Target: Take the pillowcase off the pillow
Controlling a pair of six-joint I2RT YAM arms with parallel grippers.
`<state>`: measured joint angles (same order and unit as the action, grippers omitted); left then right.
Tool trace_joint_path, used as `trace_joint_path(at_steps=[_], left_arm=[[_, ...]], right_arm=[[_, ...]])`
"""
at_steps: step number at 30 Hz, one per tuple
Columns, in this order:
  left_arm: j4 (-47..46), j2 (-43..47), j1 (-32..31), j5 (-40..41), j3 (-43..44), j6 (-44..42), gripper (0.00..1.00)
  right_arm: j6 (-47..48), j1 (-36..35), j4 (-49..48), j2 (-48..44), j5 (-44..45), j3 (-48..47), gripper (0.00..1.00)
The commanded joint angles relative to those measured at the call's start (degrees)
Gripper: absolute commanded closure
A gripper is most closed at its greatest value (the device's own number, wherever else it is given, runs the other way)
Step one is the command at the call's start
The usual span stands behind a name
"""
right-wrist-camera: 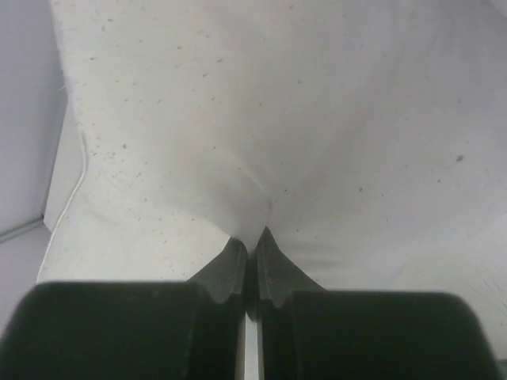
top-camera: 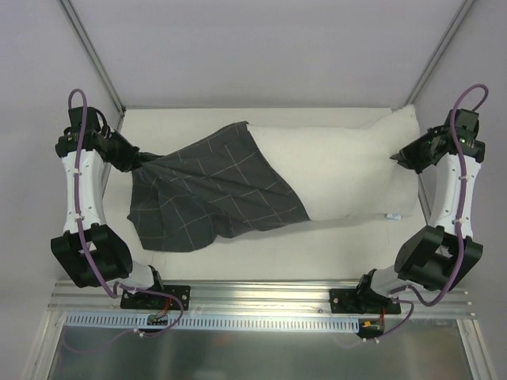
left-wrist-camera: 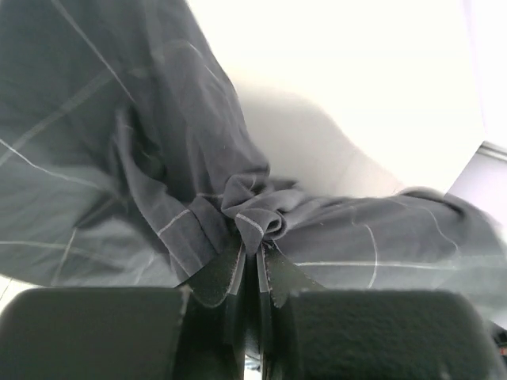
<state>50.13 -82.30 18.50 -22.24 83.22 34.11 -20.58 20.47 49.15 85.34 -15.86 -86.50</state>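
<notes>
Pillow (top-camera: 348,170) lies across the table (top-camera: 261,265), long axis 9 to 3 o'clock. Pillowcase (top-camera: 210,190) covers only the pillow's 9 o'clock end, the rest slack and draped toward 7 o'clock. Left gripper (top-camera: 136,162) at 9 o'clock, jaws clamped on a bunched pillowcase fold. Right gripper (top-camera: 404,157) at 3 o'clock, jaws pinched tight on white pillow fabric.

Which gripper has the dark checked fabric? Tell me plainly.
The left gripper: it is shut on a bunched fold of the dark grey pillowcase. The right gripper pinches the plain white pillow instead.
</notes>
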Motion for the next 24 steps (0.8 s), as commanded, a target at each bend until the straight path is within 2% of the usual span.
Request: trace_joint_path(at_steps=[1,11,12,16,17,19,20,24], left_arm=[[1.99,2.94,1.8,1.94,4.05,-4.49,1.0],[2.25,2.67,5.49,2.29,4.49,-4.57,1.0],[2.43,2.85,6.62,2.11,4.93,-4.75,1.0],[5.49,2.24,18.2,-1.75,11.58,-5.81,1.0],[5.68,1.71,18.76,-3.67,13.01,-5.37,1.0],[5.6,0.3,18.5,-5.79,14.86,-3.54,1.0],[5.07,-0.31,16.24,-5.8,15.47,-3.35,1.0],[4.98,-8.02,5.34,2.36,18.9,-3.96,1.0]], right_arm=[[-2.01,2.82,-5.73,-7.11,6.27,-1.48,0.99],[-2.8,8.53,-6.08,-14.58,9.53,5.19,0.99],[-3.06,9.49,-6.25,-14.94,9.44,5.46,0.99],[-3.68,10.73,-6.43,-12.58,3.66,3.28,0.99],[-4.03,10.56,-6.78,-11.44,2.6,2.48,0.99],[-4.91,10.03,-6.96,-7.85,0.22,0.9,0.99],[-4.65,8.38,-6.52,-6.6,0.91,-1.11,0.99],[-1.23,3.36,-4.5,-0.45,5.74,-6.12,0.99]])
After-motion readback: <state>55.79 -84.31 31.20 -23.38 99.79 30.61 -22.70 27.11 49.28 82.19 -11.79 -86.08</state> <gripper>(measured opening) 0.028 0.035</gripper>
